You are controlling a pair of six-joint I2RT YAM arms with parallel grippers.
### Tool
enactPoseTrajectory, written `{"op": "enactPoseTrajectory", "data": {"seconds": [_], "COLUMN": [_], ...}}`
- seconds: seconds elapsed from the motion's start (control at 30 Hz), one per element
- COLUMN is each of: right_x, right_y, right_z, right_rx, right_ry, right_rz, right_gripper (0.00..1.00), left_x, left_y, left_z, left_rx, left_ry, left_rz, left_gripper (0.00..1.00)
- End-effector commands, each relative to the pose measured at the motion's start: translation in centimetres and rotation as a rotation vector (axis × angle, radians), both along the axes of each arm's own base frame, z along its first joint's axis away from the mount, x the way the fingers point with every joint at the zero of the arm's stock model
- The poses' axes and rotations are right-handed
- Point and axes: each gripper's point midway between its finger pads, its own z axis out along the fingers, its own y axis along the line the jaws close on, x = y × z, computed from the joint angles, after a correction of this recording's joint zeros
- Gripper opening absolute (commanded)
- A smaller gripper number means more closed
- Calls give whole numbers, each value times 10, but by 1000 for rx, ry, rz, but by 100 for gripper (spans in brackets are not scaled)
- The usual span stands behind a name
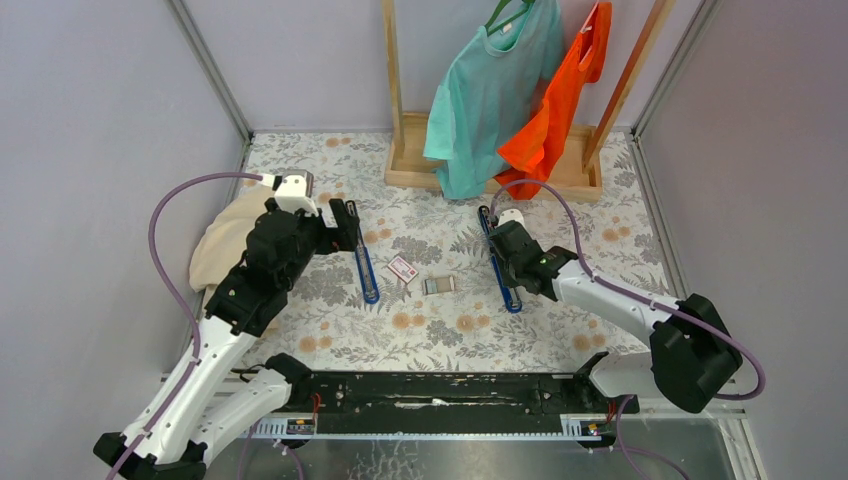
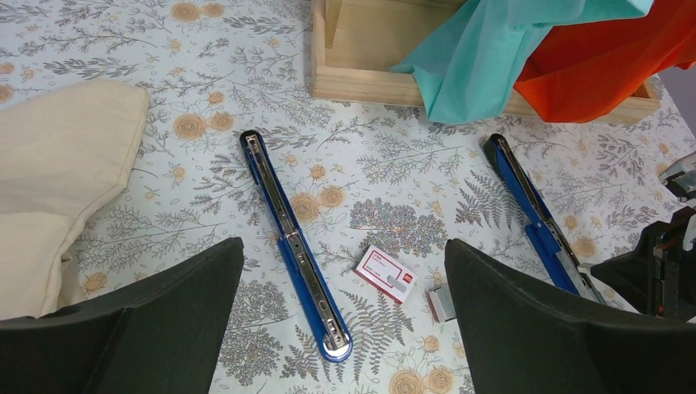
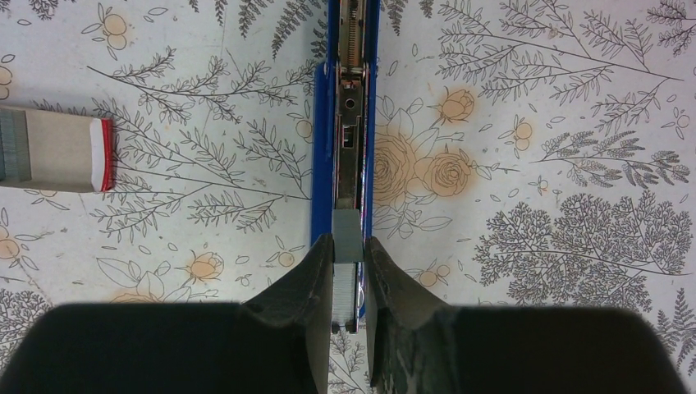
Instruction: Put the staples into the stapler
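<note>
Pinching the staples (image 3: 348, 230) at the stapler (image 3: 353, 98): right gripper (image 3: 348, 256), nearly closed on them.
Left gripper (image 2: 343, 246) spread wide, empty; only the right wrist view shows the pinch.

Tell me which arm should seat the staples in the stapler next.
Right. The right gripper is shut on the staples, lined up over the open stapler beneath it. The left gripper is open, holding nothing, near the other stapler.

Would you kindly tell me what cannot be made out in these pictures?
Right wrist: near end of the staples, hidden between the jaws of the right gripper.
Top: middle of the right-hand stapler, under that gripper.
Left wrist: print on the box, too small.
</note>
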Motion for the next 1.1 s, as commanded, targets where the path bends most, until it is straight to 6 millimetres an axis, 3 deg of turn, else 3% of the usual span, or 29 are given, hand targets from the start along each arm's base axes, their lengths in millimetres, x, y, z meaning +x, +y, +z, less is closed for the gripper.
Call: {"op": "enactPoseTrajectory", "data": {"seconds": [0.0, 0.73, 1.07], "right_x": [12, 10, 10], "right_y": [-1, -4, -2], "right_z": [4, -9, 8], "right_rx": [3, -6, 46], "right_ry": [-46, -15, -62], "right_rz": [-22, -31, -22], "right_gripper": [10, 9, 9], "left_x": [1, 1, 1], "left_y": [6, 5, 5], "left_z": [6, 7, 7], "left_rx": [-15, -23, -27], "left_ry": [-26, -32, -33], "left_rz": [29, 22, 22], "left_gripper": [100, 100, 100]}}
